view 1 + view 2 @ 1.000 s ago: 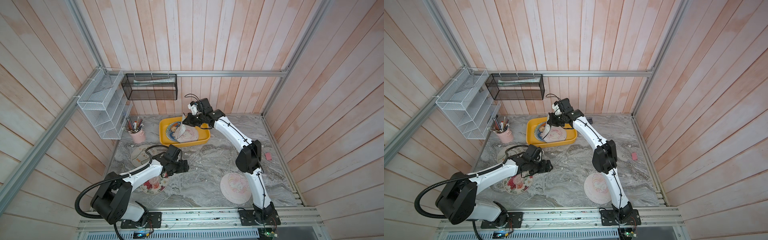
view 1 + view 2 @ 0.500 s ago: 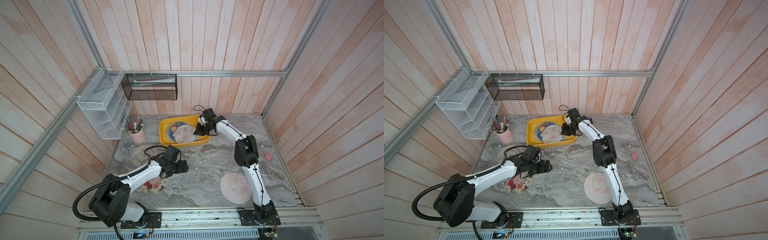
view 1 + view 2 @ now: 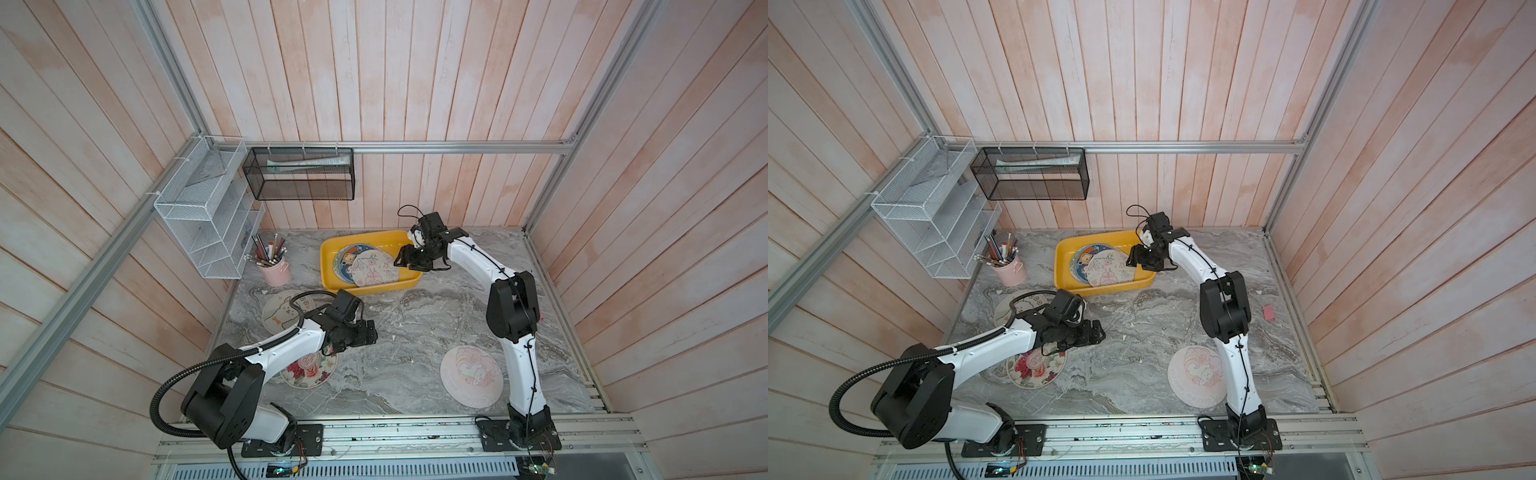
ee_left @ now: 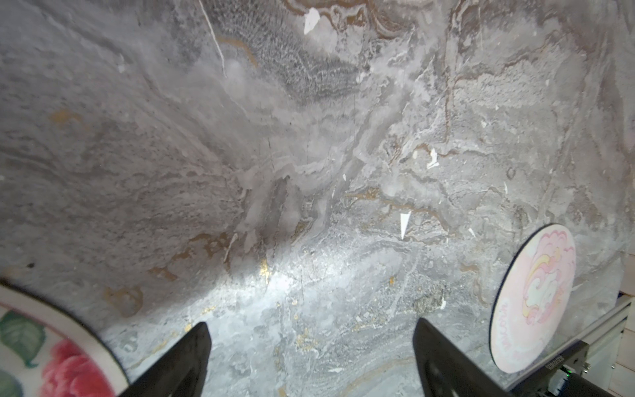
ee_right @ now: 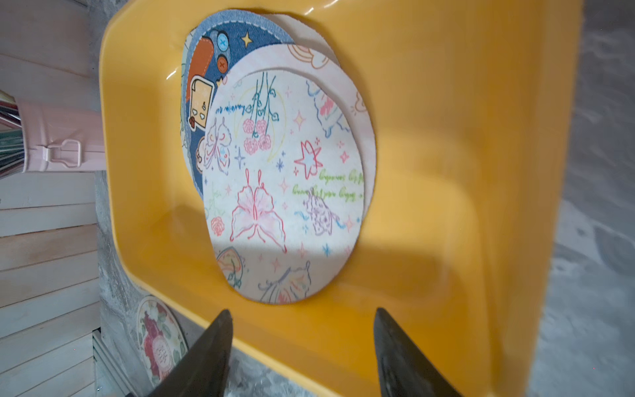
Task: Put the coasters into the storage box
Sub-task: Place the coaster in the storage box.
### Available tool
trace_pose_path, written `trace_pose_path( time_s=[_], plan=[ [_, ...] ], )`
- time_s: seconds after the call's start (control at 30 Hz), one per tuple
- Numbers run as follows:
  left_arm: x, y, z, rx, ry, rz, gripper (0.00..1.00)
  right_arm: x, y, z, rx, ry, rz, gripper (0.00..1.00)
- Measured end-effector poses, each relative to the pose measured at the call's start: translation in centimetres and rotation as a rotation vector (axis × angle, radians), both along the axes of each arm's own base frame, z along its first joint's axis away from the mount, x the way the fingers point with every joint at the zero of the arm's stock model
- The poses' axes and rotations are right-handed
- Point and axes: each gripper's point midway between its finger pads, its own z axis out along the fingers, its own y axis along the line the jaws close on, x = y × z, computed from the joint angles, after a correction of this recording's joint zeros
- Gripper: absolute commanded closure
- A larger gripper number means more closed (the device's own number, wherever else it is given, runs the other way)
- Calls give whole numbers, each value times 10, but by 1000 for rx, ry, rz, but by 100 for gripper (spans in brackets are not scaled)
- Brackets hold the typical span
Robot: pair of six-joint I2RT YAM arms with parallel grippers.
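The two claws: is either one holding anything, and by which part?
Nothing. The left gripper and the right gripper both stand open and empty.

Bare marble tabletop (image 3: 415,328) at centre; pink pencil cup (image 3: 277,272) just beside the storage box (image 3: 326,266).

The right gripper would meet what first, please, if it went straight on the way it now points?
The right gripper would probably meet the storage box first, at its yellow wall just short of the butterfly coaster; depth is unclear.
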Motion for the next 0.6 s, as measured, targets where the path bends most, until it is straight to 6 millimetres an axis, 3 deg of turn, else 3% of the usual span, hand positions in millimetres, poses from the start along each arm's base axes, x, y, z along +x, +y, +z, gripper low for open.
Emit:
trace_pose_path(
  time_s=[0.13,0.23,0.43,0.6],
  plan=[
    [4,-3,3,-4,-8,-5,7,-29,-27,20,-20,-20,-27,33],
    [5,-4,3,-6,-10,-8,7,-58,-58,22,-41,-13,-70,31],
    [6,-6,-2,-3,6,-11,6,-130,-131,-17,-111,109,-221,19],
    [7,-9,-6,-4,19,-23,6,-188,-176,-48,-170,218,-357,4]
  ],
)
